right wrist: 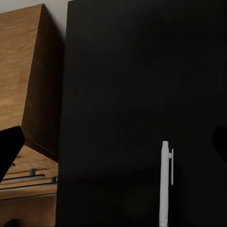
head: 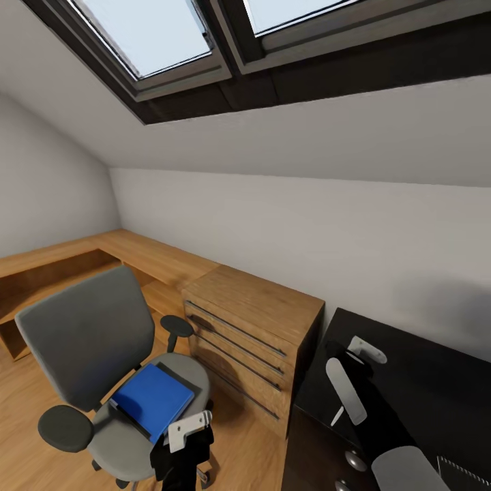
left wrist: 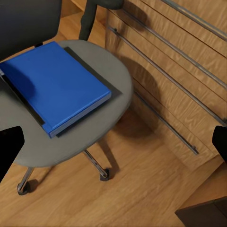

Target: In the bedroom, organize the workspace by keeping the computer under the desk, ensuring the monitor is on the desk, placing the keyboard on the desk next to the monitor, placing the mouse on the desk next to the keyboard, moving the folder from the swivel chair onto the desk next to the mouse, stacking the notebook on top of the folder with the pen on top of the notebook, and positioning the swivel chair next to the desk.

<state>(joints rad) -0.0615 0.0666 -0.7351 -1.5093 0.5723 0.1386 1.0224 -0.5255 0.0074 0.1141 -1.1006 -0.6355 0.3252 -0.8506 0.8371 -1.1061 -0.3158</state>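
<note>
The grey swivel chair (head: 88, 341) stands on the wooden floor at the lower left. The blue folder (head: 151, 399) lies flat on its seat (left wrist: 111, 71). My left gripper (left wrist: 113, 146) hangs open above the seat's front edge, just off the blue folder (left wrist: 54, 85), holding nothing. It also shows low in the head view (head: 183, 447). The black desk (head: 423, 368) fills the lower right. My right gripper (right wrist: 113, 142) hovers open over the desk top (right wrist: 132, 71), with the white pen (right wrist: 165, 184) lying on the top beneath it. The pen (head: 337, 416) and a corner of the grey notebook (head: 464, 472) lie on the desk.
A wooden cabinet (head: 252, 320) with long metal bar handles stands between the chair and the desk, close to the seat (left wrist: 179, 61). A low wooden shelf unit (head: 68, 262) runs along the left wall. The sloped ceiling holds skylights (head: 150, 34).
</note>
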